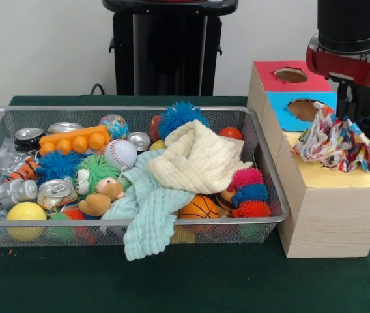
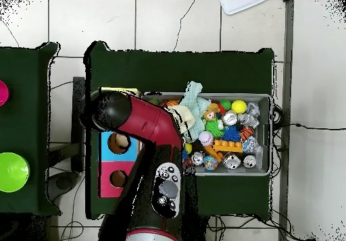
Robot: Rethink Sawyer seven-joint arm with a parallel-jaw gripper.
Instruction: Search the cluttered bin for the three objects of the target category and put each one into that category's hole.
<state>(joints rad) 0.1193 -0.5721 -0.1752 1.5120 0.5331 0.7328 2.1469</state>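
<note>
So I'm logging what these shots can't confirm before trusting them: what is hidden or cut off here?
- Gripper: front view, fingertips hidden behind the colourful cloth; overhead view, under the arm. It is shut on the cloth.
- Yellow box top: its hole, if any, is covered by the cloth.
- Bin bottom: buried under the toys, cans, cream cloth and mint cloth.

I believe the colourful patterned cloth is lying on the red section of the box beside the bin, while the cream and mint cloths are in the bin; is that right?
Not quite. The front view shows the colourful patterned cloth on the yellow section of the box, hanging below the arm, not on the red section. The cream cloth and mint cloth are indeed in the bin.
</note>
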